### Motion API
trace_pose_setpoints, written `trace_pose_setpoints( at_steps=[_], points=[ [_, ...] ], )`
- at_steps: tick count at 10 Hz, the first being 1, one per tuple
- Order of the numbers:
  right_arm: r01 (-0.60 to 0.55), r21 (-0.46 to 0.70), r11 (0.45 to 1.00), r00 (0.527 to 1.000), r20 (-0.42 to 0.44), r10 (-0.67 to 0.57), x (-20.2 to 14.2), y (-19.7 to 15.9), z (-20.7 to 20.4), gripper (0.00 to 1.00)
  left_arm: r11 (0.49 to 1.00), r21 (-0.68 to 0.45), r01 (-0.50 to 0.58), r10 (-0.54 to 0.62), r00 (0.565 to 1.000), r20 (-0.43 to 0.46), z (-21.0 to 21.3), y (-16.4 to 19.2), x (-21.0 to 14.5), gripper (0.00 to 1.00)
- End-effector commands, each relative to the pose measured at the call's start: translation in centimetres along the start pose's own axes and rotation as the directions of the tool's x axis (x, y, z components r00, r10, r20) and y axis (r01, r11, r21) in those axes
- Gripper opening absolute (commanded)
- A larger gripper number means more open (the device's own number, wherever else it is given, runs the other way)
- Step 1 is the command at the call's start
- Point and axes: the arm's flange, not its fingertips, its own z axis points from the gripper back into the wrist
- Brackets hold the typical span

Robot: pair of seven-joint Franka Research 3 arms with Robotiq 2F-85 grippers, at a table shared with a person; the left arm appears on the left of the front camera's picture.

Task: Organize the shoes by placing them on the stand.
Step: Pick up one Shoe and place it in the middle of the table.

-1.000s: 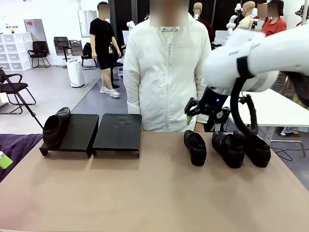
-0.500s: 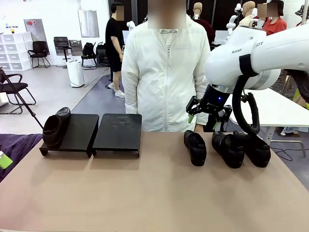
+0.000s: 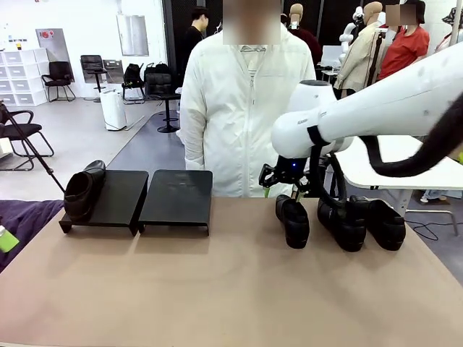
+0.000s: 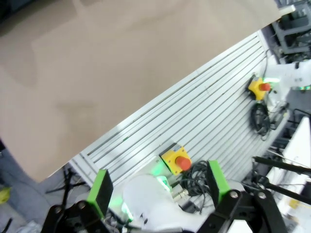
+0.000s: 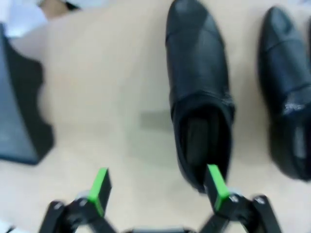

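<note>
Three black shoes lie on the tan table at the right: the left one [image 3: 292, 220], the middle one [image 3: 341, 224] and the right one [image 3: 381, 223]. Another shoe [image 3: 82, 191] rests on the left panel of the black stand [image 3: 177, 195]. My right gripper [image 3: 281, 188] hangs open just above the far end of the left shoe. In the right wrist view that shoe [image 5: 199, 92] lies ahead, its heel beside the right green finger [image 5: 216, 187], and a second shoe [image 5: 286, 97] lies beside it. My right gripper [image 5: 158, 189] holds nothing. My left gripper [image 4: 158, 187] is open and holds nothing.
A person in a white jacket [image 3: 242, 108] stands at the far edge behind the shoes. A corner of the stand [image 5: 19, 111] shows in the right wrist view. The left wrist view looks down on the table edge [image 4: 73, 111], a ribbed metal frame and a yellow emergency button [image 4: 176, 161].
My right arm has swung left and come down, bringing its open gripper over the left one of the three shoes. The shoes and stand have not moved.
</note>
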Motion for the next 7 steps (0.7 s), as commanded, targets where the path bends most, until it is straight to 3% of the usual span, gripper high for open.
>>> trace_pose_setpoints(
  at_steps=[1, 7],
  points=[
    [0.064, -0.077, 0.995, 0.997, -0.026, -0.066, 2.9, 1.5, -0.7, 1.0, 1.0, 0.0, 0.021, -0.021, 1.0, -0.009, 0.3, 0.3, -0.2, 1.0],
    [0.116, -0.188, 0.975, 0.978, -0.151, -0.146, 4.8, 0.5, -5.9, 1.0, 1.0, 0.0, 0.021, -0.021, 1.0, -0.009, 0.3, 0.3, -0.2, 1.0]
  ],
)
